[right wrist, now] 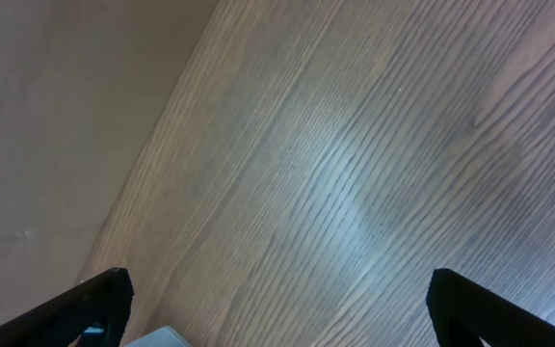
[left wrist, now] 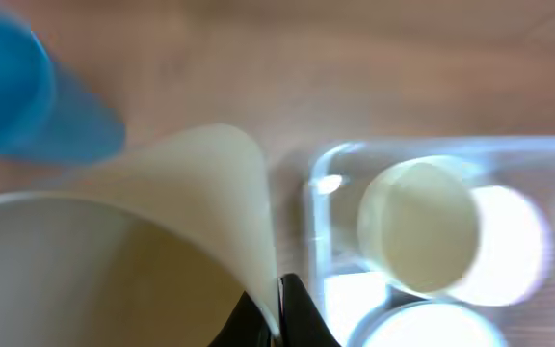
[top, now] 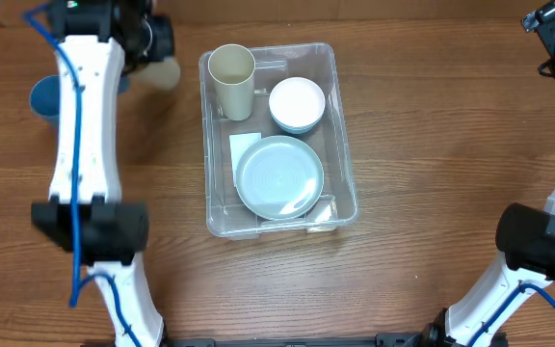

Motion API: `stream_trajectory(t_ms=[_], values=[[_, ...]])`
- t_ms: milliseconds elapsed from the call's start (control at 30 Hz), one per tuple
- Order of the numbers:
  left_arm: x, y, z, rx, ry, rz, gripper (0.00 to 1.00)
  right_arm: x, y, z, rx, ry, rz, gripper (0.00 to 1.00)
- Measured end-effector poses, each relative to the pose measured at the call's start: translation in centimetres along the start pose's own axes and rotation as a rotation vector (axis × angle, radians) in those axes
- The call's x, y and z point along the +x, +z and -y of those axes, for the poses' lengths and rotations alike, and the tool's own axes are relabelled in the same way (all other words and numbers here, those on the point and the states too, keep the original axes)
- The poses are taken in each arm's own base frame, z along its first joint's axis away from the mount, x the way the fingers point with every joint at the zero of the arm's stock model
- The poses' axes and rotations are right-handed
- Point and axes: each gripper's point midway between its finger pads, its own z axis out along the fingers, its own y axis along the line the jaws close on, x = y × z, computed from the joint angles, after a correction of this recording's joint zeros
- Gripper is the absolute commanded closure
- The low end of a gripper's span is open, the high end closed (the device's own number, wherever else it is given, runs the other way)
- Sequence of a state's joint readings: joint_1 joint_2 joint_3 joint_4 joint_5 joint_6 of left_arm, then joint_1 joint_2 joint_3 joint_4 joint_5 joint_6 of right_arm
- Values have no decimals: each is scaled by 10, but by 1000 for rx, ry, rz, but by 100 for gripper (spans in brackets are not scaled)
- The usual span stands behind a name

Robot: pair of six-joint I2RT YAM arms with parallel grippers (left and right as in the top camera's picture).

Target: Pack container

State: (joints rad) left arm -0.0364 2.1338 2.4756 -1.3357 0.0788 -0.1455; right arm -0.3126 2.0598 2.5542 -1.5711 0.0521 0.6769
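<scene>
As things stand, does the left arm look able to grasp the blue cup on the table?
Probably not yet. The blue cup lies well below the left gripper, and its fingers seem clamped on a cream cup at the rim, so they are occupied.

A large cream cup point(left wrist: 162, 231) fills the lower left, its wall pinched by the left gripper point(left wrist: 272, 324). A blurred blue cup point(left wrist: 17, 92) sits upper left. At right, the container point(left wrist: 318, 226) holds a second cream cup point(left wrist: 417, 226).
</scene>
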Motion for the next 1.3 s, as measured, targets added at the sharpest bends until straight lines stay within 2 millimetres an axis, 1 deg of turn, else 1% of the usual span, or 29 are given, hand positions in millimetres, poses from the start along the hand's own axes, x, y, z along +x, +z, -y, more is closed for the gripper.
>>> stream_trajectory(t_ms=[33,67,100,133,167,200,233,267,300,367,500,567,633,833,900,933,1233,1300], values=[[-15,-46,18,24,33,116,96,0,0,0,0,0,0,0],[-18,-60,23,31,47,148,96,0,0,0,0,1,0,0],[-25,-110,46,35,104,268,96,0,0,0,0,0,0,0],[-25,-128,61,46,147,311,96,0,0,0,0,0,0,0],[-24,-142,80,63,205,350,96,0,0,0,0,0,0,0],[-19,-147,103,89,274,363,96,0,0,0,0,0,0,0],[-13,-143,122,108,331,354,96,0,0,0,0,0,0,0],[-9,-136,134,115,371,341,96,0,0,0,0,0,0,0],[-6,-124,144,106,407,327,96,0,0,0,0,0,0,0],[0,-105,154,88,448,289,96,0,0,0,0,1,-1,0],[12,-66,154,50,467,195,96,0,0,0,0,1,0,0],[22,-49,151,34,475,134,96,0,0,0,0,0,-1,0],[27,-43,149,28,479,105,96,0,0,0,0,0,0,0],[40,-42,142,12,486,47,96,0,0,0,0,0,0,0],[40,-42,142,12,486,46,73,0,0,0,0,0,0,0],[40,-42,142,11,485,47,66,0,0,0,0,0,0,0],[35,-42,143,9,480,67,66,0,0,0,0,0,0,0],[33,-42,142,-1,477,77,53,0,0,0,0,1,-1,0]])
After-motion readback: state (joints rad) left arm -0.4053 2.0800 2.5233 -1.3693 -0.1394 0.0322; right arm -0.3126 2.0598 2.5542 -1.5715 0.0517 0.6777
